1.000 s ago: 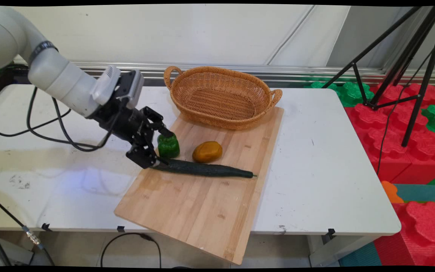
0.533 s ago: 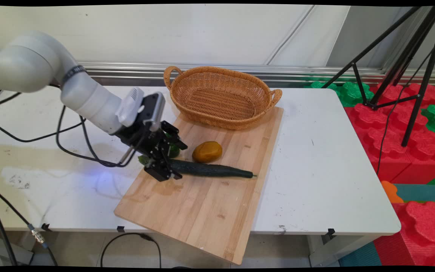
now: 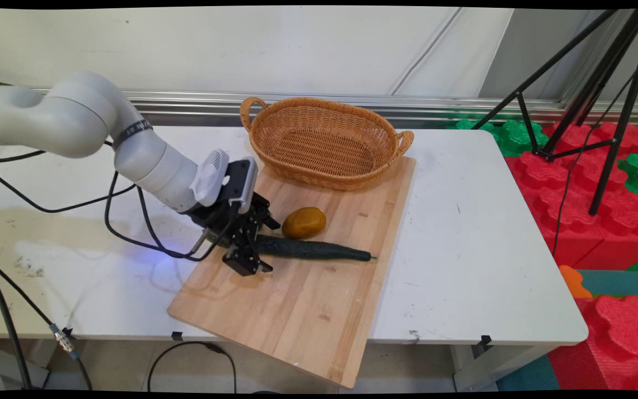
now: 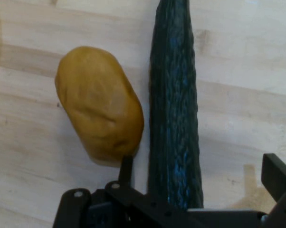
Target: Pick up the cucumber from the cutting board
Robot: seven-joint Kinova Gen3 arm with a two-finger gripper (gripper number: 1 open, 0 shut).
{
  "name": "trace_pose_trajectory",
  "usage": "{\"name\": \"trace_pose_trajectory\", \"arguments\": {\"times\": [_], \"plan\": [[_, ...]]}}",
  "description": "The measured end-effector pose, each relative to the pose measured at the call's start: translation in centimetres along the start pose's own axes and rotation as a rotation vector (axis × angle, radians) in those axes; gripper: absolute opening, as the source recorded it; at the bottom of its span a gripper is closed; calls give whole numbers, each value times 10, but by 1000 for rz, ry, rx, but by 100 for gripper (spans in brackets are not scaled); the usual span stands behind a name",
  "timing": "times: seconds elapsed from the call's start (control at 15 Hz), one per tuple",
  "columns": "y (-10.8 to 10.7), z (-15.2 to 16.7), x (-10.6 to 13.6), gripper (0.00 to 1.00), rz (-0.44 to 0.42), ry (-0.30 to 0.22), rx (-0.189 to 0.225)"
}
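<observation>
On the wooden cutting board (image 3: pixel 308 293), near its left edge, the black end effector (image 3: pixel 252 246) stands low over the left end of a dark green cucumber (image 3: pixel 310 249), its two fingers spread apart on either side of that end, one toward the far side and one toward the near side. From the hand view the cucumber (image 4: pixel 175 118) runs up between the open fingers, and whether the pads touch it cannot be told. A yellow-brown potato (image 3: pixel 304 223) lies just beside the cucumber on its far side, and in the hand view the potato (image 4: pixel 100 104) sits close against the cucumber's flank. The cucumber lies lengthwise across the board, its thin tip pointing right. An empty woven wicker basket (image 3: pixel 324 141) with two handles rests at the board's far end, partly on the board. The board lies slantwise on the white surface (image 3: pixel 463 249), its near corner overhanging the near edge. Black tripod legs (image 3: pixel 596 100) stand over red and green foam blocks (image 3: pixel 579 183) to the right.
</observation>
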Motion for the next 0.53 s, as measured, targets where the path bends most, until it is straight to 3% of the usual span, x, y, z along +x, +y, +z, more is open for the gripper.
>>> {"name": "trace_pose_trajectory", "arguments": {"times": [0.47,0.53], "plan": [[2,14,0,100,17,-20,14],[2,15,1,0,20,-18,16]]}}
